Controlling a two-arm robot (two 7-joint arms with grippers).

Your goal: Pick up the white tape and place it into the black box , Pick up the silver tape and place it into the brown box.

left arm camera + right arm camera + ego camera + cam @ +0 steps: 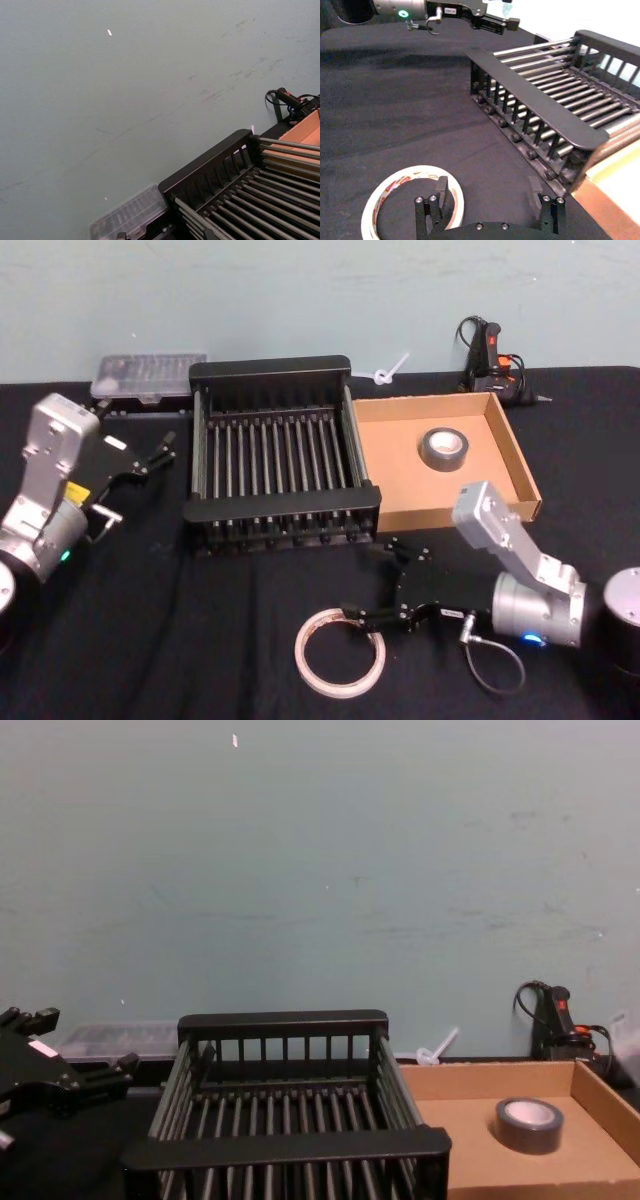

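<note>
Though boxed, silver tape (brown box)

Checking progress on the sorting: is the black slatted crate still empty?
Empty: the black slatted plastic crate holds nothing on its bars. The wide white tape roll lies on the table before it.

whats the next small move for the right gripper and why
Probably lower the right gripper and close on the rim of the white tape. Its fingers are open, one of them over the roll, which lies flat on the black cloth in front of the black box. The silver tape already sits in the brown box, and the left gripper idles left of the crate.
</note>
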